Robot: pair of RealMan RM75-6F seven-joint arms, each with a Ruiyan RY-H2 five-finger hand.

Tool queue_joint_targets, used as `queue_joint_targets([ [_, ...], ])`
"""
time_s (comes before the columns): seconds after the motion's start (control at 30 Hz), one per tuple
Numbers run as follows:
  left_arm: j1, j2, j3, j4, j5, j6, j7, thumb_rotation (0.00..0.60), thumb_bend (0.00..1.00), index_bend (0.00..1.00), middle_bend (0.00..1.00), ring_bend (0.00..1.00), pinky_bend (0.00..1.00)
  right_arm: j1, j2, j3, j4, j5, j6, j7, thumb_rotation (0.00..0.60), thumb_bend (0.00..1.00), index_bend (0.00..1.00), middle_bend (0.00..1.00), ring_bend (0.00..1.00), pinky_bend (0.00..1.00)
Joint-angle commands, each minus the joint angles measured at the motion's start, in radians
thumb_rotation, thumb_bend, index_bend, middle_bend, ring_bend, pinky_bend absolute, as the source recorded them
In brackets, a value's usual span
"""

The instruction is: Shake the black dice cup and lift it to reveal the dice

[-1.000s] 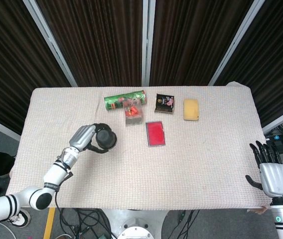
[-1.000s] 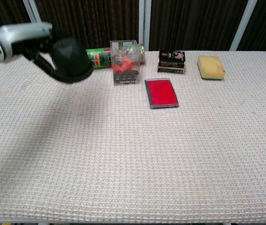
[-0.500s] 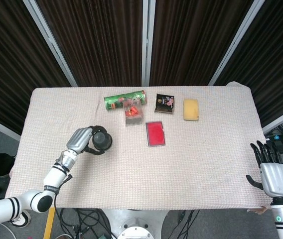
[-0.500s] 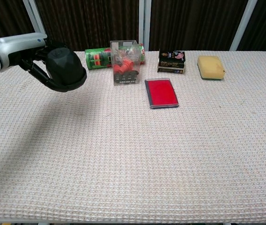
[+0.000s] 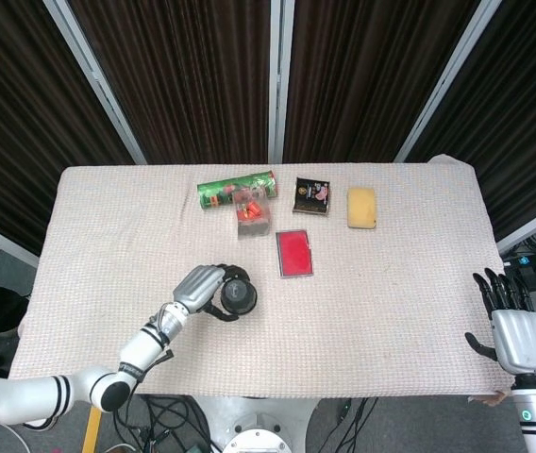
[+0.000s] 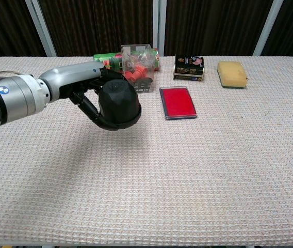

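My left hand [image 5: 204, 289] [image 6: 91, 92] grips the black dice cup [image 5: 237, 297] [image 6: 118, 104], its fingers wrapped round the cup's side. The cup hangs above the beige cloth near the table's middle left, mouth down, and no dice show under it. My right hand [image 5: 516, 330] is held above the table's front right corner with its fingers spread and nothing in it; the chest view does not show it.
Along the back stand a green can [image 5: 236, 190] lying on its side, a clear box of red pieces [image 6: 137, 75], a black packet [image 6: 189, 67] and a yellow sponge [image 6: 232, 74]. A red flat case [image 6: 177, 102] lies just right of the cup.
My left hand has swung the dice cup to the right and toward the front of the table, from the left side to near the red case. The right hand has not moved.
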Motion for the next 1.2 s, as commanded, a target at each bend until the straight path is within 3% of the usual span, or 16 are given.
queue_joint_targets([
  [0.03, 0.031, 0.067, 0.005, 0.08, -0.045, 0.021, 0.016, 0.6, 0.29, 0.53, 0.54, 0.32, 0.37, -0.001, 0.001, 0.002, 0.006, 0.005, 0.0, 0.01, 0.6, 0.1, 0.0, 0.02, 0.0, 0.0],
  [0.13, 0.051, 0.117, -0.007, 0.203, -0.121, 0.021, 0.041, 0.6, 0.29, 0.52, 0.54, 0.33, 0.37, 0.0, -0.001, 0.003, 0.015, 0.011, -0.007, 0.022, 0.6, 0.1, 0.0, 0.02, 0.0, 0.0],
  [0.23, 0.057, 0.153, -0.039, 0.227, -0.18, -0.007, 0.012, 0.6, 0.29, 0.52, 0.54, 0.33, 0.37, 0.001, -0.006, 0.002, 0.026, 0.014, -0.014, 0.024, 0.6, 0.1, 0.0, 0.02, 0.0, 0.0],
  [0.33, 0.057, 0.156, -0.043, 0.133, -0.145, -0.008, -0.02, 0.6, 0.29, 0.52, 0.54, 0.33, 0.37, 0.004, -0.011, 0.002, 0.03, 0.019, -0.022, 0.019, 0.6, 0.1, 0.0, 0.02, 0.0, 0.0],
  [0.47, 0.055, 0.095, 0.008, -0.053, -0.014, 0.005, -0.036, 0.6, 0.29, 0.52, 0.54, 0.33, 0.38, 0.006, -0.016, -0.002, 0.025, 0.012, -0.022, 0.006, 0.6, 0.1, 0.0, 0.02, 0.0, 0.0],
  [0.57, 0.054, 0.045, 0.03, -0.103, 0.056, 0.041, -0.016, 0.6, 0.29, 0.52, 0.54, 0.33, 0.4, 0.004, -0.012, -0.005, 0.018, 0.005, -0.016, 0.003, 0.6, 0.1, 0.0, 0.02, 0.0, 0.0],
  [0.7, 0.063, 0.052, -0.015, 0.02, -0.022, 0.105, 0.065, 0.6, 0.29, 0.52, 0.54, 0.34, 0.4, 0.001, -0.004, 0.002, 0.02, 0.012, -0.011, 0.018, 0.6, 0.1, 0.0, 0.02, 0.0, 0.0],
  [0.8, 0.057, 0.069, -0.058, 0.165, -0.154, 0.093, 0.131, 0.6, 0.29, 0.52, 0.54, 0.34, 0.4, 0.002, -0.004, 0.004, 0.028, 0.021, -0.018, 0.03, 0.6, 0.1, 0.0, 0.02, 0.0, 0.0],
  [0.9, 0.051, 0.082, -0.087, 0.23, -0.24, 0.065, 0.146, 0.6, 0.29, 0.52, 0.54, 0.34, 0.4, 0.002, -0.01, 0.001, 0.035, 0.02, -0.022, 0.031, 0.6, 0.1, 0.0, 0.02, 0.0, 0.0],
  [1.03, 0.057, 0.086, -0.077, 0.127, -0.193, 0.05, 0.098, 0.6, 0.29, 0.52, 0.55, 0.34, 0.4, 0.006, -0.014, 0.0, 0.035, 0.02, -0.027, 0.02, 0.6, 0.1, 0.0, 0.02, 0.0, 0.0],
  [1.2, 0.071, 0.052, -0.004, -0.1, -0.014, 0.082, 0.062, 0.6, 0.28, 0.52, 0.55, 0.34, 0.4, 0.003, -0.012, -0.002, 0.027, 0.011, -0.018, 0.013, 0.6, 0.1, 0.0, 0.03, 0.0, 0.0],
])
